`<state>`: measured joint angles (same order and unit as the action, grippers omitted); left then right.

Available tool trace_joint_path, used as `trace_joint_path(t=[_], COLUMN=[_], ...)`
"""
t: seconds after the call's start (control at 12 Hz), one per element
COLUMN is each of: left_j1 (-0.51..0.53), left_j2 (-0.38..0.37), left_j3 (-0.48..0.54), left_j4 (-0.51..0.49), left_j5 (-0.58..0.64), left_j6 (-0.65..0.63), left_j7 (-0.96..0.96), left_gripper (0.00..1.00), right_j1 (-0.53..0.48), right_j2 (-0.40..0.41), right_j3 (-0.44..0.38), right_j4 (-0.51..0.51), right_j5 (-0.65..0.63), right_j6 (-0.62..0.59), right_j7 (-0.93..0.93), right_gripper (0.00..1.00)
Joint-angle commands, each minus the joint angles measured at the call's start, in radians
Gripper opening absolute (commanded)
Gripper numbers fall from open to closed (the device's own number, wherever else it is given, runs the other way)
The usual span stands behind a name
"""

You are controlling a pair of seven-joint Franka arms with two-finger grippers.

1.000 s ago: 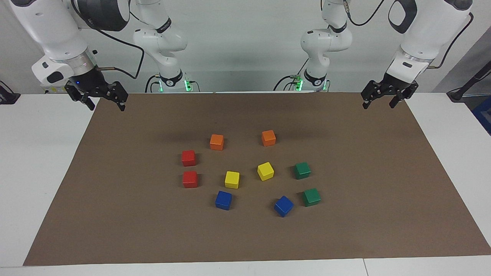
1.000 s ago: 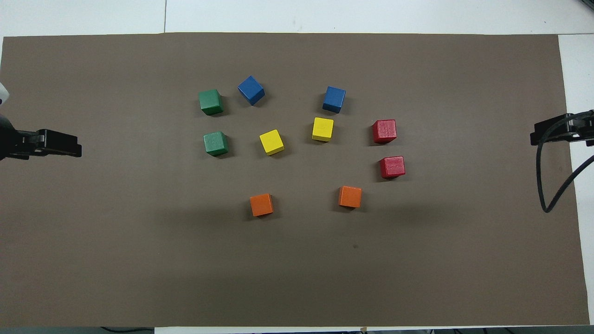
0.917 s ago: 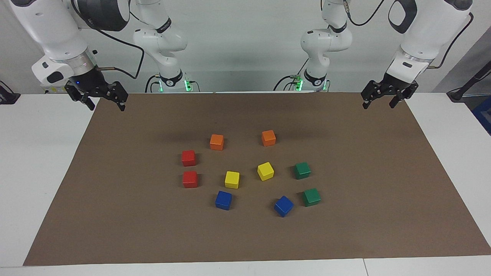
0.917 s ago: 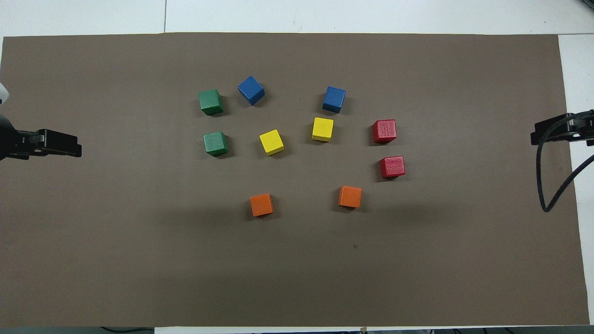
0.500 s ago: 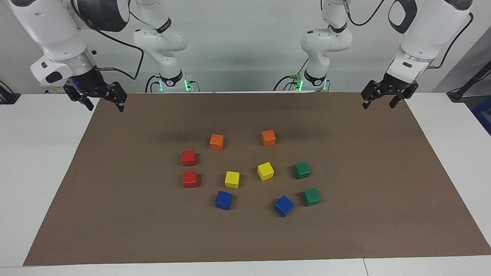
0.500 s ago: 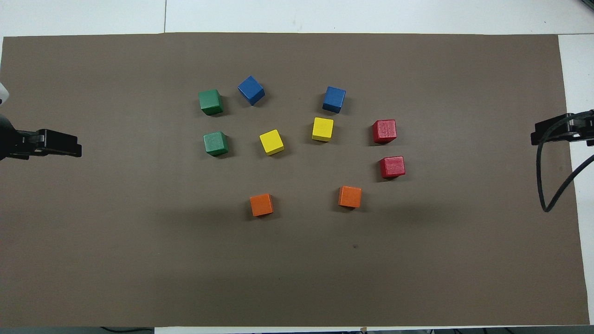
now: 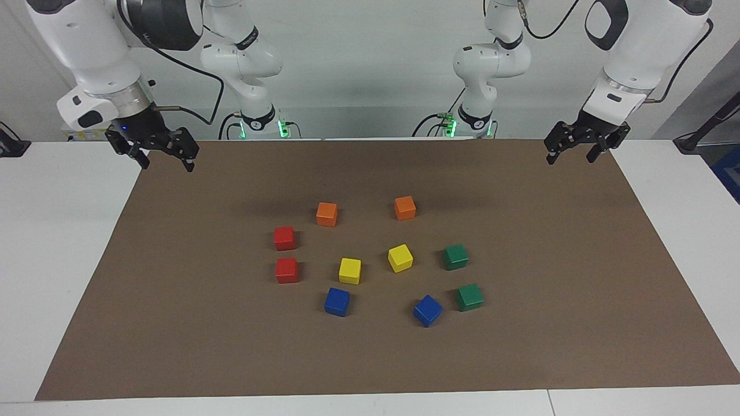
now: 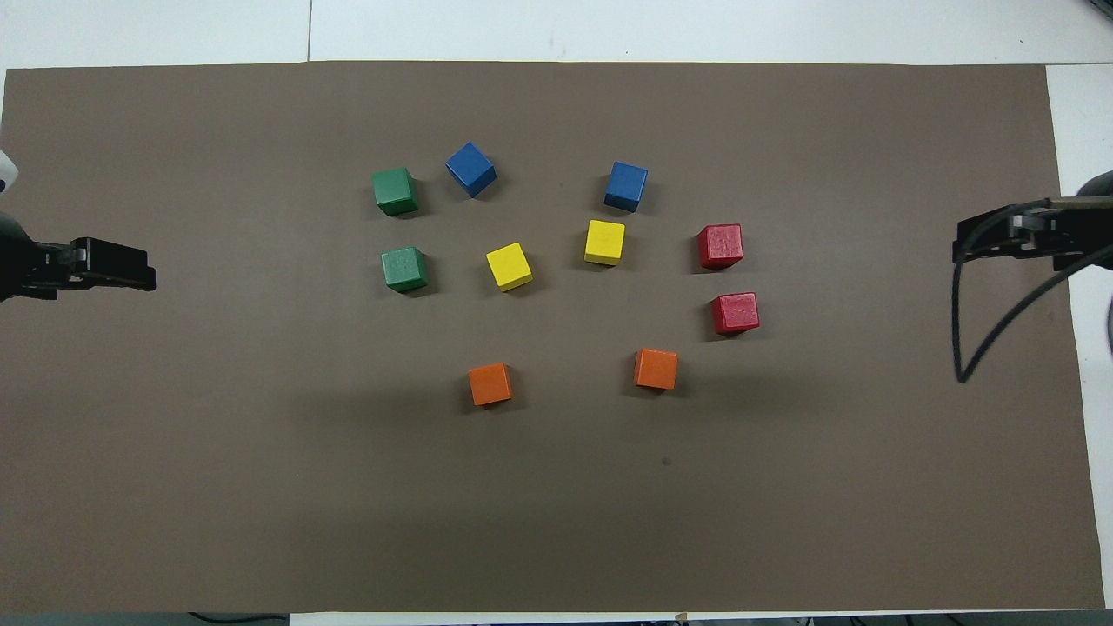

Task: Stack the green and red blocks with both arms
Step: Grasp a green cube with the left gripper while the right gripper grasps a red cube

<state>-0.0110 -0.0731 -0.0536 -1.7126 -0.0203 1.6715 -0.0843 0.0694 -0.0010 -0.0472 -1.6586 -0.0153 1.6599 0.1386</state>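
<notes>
Two small shiny red cubes [image 7: 284, 238] side by side on the brown mat [image 7: 173, 323] toward the wide-open, empty right gripper [image 7: 165, 155], two small shiny green cubes [image 7: 455, 257] toward the wide-open, empty left gripper [image 7: 571, 149], all lying apart, none stacked yet.

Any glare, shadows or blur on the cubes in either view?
Facing view: sharp, no glare; soft broad shadows on the mat near the orange cubes. Overhead view: sharp; short shadows beside each cube, a wide dim band nearer the robots than the orange cubes.
</notes>
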Motion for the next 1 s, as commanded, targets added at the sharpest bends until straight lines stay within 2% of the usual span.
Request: trace_joint_path(t=[0.0,0.08,0.25,0.5,0.75,0.92], left_j1=[-0.065,-0.075,-0.136,-0.21,-0.239,-0.256], left_j2=[-0.002,0.004,0.064,0.205,0.32,0.407], left_j3=[-0.003,-0.005,-0.005,-0.005,-0.005,-0.002], left_j4=[-0.065,-0.094,-0.122,-0.124,-0.117,-0.078], left_j5=[-0.006,-0.007,-0.009,-0.015,-0.033,-0.033], left_j6=[0.085,0.135,0.223,0.376,0.495,0.53], left_j7=[-0.058,-0.093,-0.147,-0.212,-0.317,-0.336], left_gripper=[1.0,1.0,1.0,1.0,1.0,1.0], right_j1=[0.067,0.105,0.156,0.193,0.214,0.214], right_j2=[-0.024,-0.016,0.039,0.12,0.17,0.183], right_j3=[0.001,0.001,0.001,0.001,0.001,0.001], right_j4=[-0.149,-0.202,-0.221,-0.225,-0.269,-0.32], right_j5=[0.072,0.072,0.074,0.075,0.075,0.075], right_j6=[0.139,0.238,0.308,0.406,0.495,0.555], right_j7=[0.1,0.134,0.209,0.272,0.317,0.319], right_gripper=[1.0,1.0,1.0,1.0,1.0,1.0])
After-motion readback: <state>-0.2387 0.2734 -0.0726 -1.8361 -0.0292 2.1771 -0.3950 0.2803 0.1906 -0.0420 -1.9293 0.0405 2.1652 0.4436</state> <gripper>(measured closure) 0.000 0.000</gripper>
